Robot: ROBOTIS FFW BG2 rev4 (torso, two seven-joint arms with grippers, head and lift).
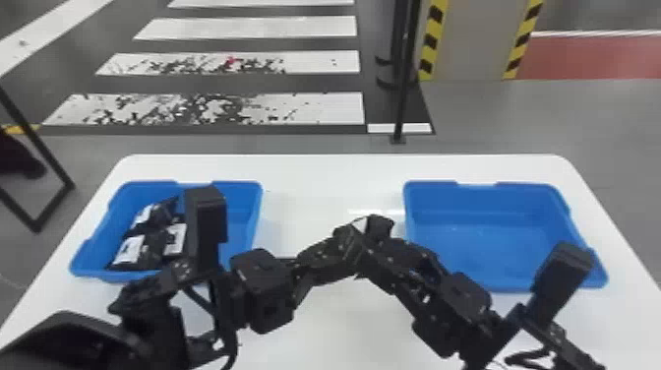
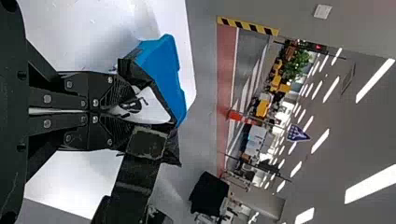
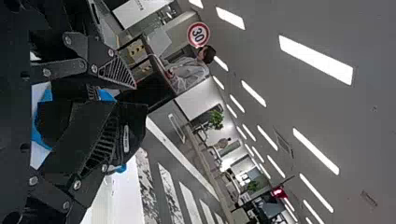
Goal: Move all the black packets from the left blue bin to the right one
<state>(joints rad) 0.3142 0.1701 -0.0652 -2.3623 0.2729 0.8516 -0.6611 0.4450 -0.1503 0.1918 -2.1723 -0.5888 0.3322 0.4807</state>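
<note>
Black packet (image 1: 360, 225) at the meeting of two claws

From where I stand, the packet is near the middle of the head view, over the white table (image 1: 315, 169) between the bins. The left claw (image 2: 128, 111) has its fingers drawn narrow on it, with the pale label and dark wrapping jutting beyond the tips, probably to offer the right claw something to take. The right claw (image 3: 126, 101) has its fingers set apart, and one lies close beside the packet in the left wrist view; I can't tell whether it touches. This looks like a hand-over, held midway so that neither arm must span the table.

More black packets (image 1: 129, 250) lie bunched in the left blue bin (image 1: 253, 197), at the left of the frame, so much work seems to remain. The right blue bin (image 1: 492, 246) sits at the right. The right claw should grip firmly before the left lets go, or the packet could drop.
</note>
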